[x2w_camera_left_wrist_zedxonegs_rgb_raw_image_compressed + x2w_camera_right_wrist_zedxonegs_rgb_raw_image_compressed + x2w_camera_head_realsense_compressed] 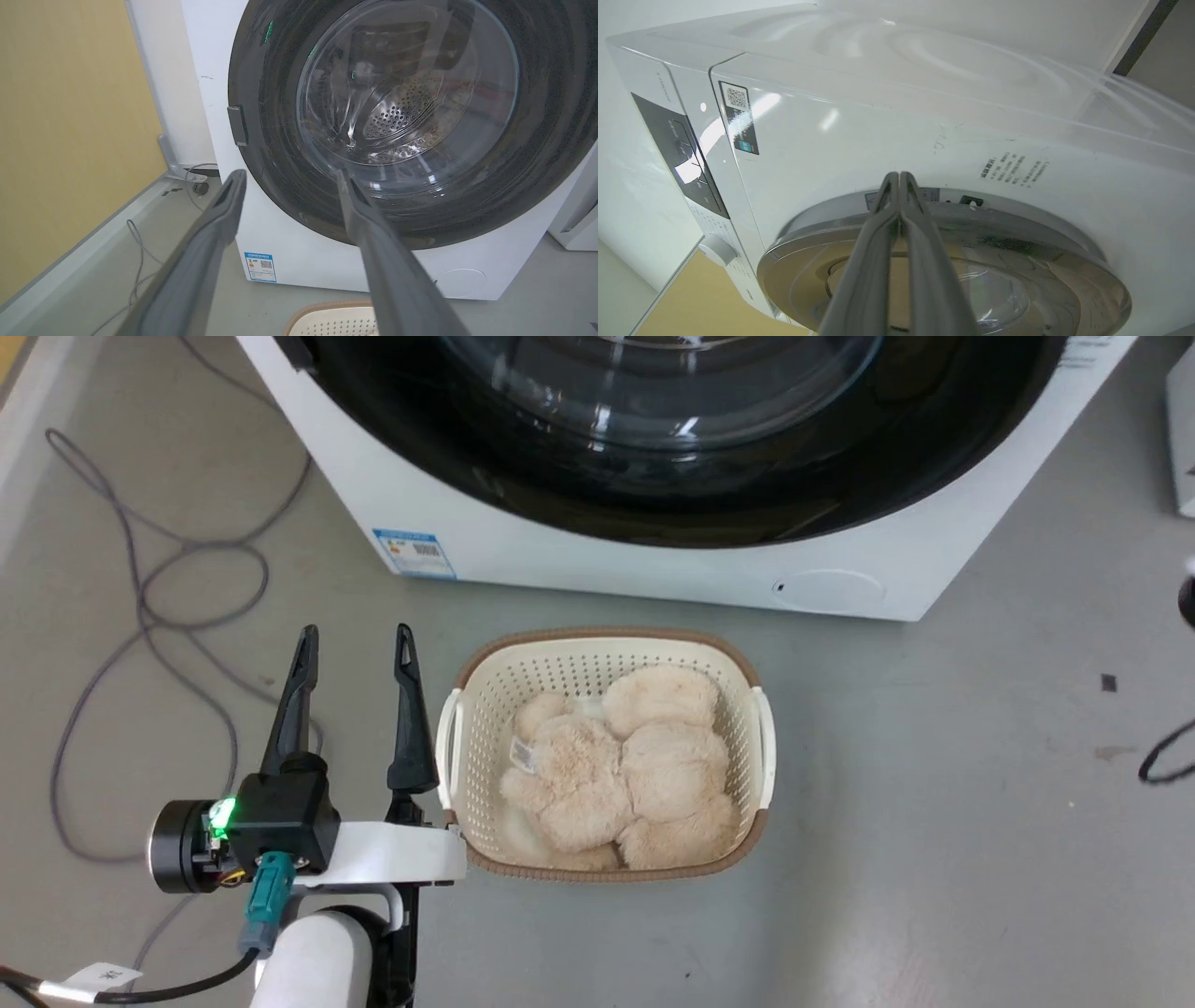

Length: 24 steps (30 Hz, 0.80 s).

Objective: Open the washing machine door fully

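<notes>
Washing machine: The big white boxy front-loading washing machine is standing on the grey floor at the top of the head view.

Door: The large round shiny black washing machine door with the clear glass bowl in the middle is standing a little out from the front of the machine on its right side. It is slightly open. Through the glass, the steel drum with little holes is showing.

Left hand: The left gripper with two long dark fingers is hanging over the floor, just beside the basket and pointing at the machine. Its fingers are spread wide apart and are holding nothing. In the left wrist view, the left gripper is aiming at the low left part of the door, not touching it.

Right hand: The right gripper is pointing at the right edge of the door. Its two fingers are pressing tight together with nothing between them. I cannot tell if the tips are touching the door.

Basket: A cream plastic basket with holes and a brown rim is sitting on the floor near the front of the machine. A fluffy beige soft toy is lying inside it.

Sticker: A small blue sticker is sitting low on the machine's front.

Cable: A thin grey cable is curling on the floor to the left.
</notes>
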{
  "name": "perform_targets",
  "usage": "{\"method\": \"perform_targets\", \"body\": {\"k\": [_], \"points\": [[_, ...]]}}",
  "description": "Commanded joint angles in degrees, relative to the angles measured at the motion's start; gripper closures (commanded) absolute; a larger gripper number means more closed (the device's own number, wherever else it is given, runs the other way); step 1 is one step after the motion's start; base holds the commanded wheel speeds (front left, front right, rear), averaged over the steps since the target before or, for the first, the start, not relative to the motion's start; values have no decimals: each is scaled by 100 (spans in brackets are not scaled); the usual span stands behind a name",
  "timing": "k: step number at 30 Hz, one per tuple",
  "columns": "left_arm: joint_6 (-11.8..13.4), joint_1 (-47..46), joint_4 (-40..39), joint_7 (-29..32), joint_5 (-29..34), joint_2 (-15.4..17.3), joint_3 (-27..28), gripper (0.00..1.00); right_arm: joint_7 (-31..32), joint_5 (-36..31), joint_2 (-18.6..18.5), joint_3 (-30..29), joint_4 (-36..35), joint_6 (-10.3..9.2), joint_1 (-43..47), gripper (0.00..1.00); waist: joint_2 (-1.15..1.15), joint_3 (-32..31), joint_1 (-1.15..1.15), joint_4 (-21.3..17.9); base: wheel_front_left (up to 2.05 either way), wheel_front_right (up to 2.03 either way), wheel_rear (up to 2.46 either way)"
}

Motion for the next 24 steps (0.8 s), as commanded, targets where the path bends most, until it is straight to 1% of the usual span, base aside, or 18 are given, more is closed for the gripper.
{"method": "perform_targets", "body": {"k": [1, 9, 15, 19, 20, 24], "points": [[55, -128, -26, -63, -31, 6, -25, 0, 52, 203, -87, 66, 190, 5, -321, 100, 0, 106, -1, 65, 0, 0, 0], [146, -313, -53, -158, -89, 7, -138, 0, 178, 474, -270, 375, 804, 5, -1162, 100, 0, 384, -1, 228, 0, 0, 0], [231, -420, -82, -230, -129, 7, -217, 0, 399, 685, -397, 632, 1202, 5, -1658, 100, 0, 577, -1, 363, 0, 0, 0], [280, -455, -92, -266, -151, 7, -247, 0, 612, 867, -409, 732, 1286, 6, -1788, 100, 0, 645, -1, 415, 0, 0, 0], [300, -459, -91, -277, -159, 7, -256, 0, 765, 925, -397, 787, 1296, 6, -1768, 100, 0, 654, -1, 429, 0, 0, 0], [316, -450, -73, -277, -162, 7, -253, 0, 1003, 868, -377, 907, 1293, 6, -1641, 100, 0, 622, -1, 418, 0, 0, 0]]}}
